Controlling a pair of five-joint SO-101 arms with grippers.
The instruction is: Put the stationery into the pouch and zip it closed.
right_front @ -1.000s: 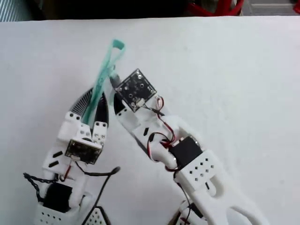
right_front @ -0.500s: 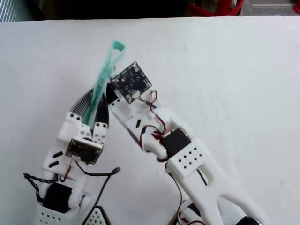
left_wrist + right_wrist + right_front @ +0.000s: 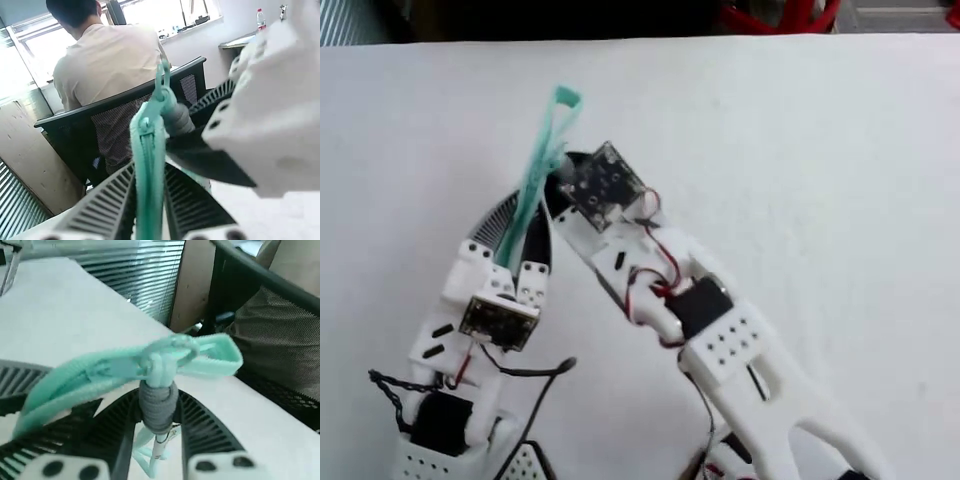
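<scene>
A slim teal pouch [image 3: 542, 150] stands on edge, lifted off the white table [image 3: 800, 150]. My left gripper [image 3: 523, 222] is shut on its lower part, the zipper line running up between the black ribbed fingers [image 3: 107, 200]. In the left wrist view the pouch [image 3: 149, 160] rises straight ahead, with a grey zipper pull [image 3: 176, 119] near its top. My right gripper [image 3: 560, 178] comes in from the right at the pouch's upper half. In the right wrist view it [image 3: 157, 417] is shut on the grey zipper pull [image 3: 157, 402], just under the pouch [image 3: 100, 372].
A dark strip runs behind the table's far edge [image 3: 620, 40], with a red object [image 3: 775, 15] at the back right. A black cable [image 3: 535, 372] loops by the left arm's base. Bare table lies to the right and far left.
The right arm has swung left and forward, bringing its gripper against the pouch's upper part. The pouch leans slightly more upright. The left arm has stayed put.
</scene>
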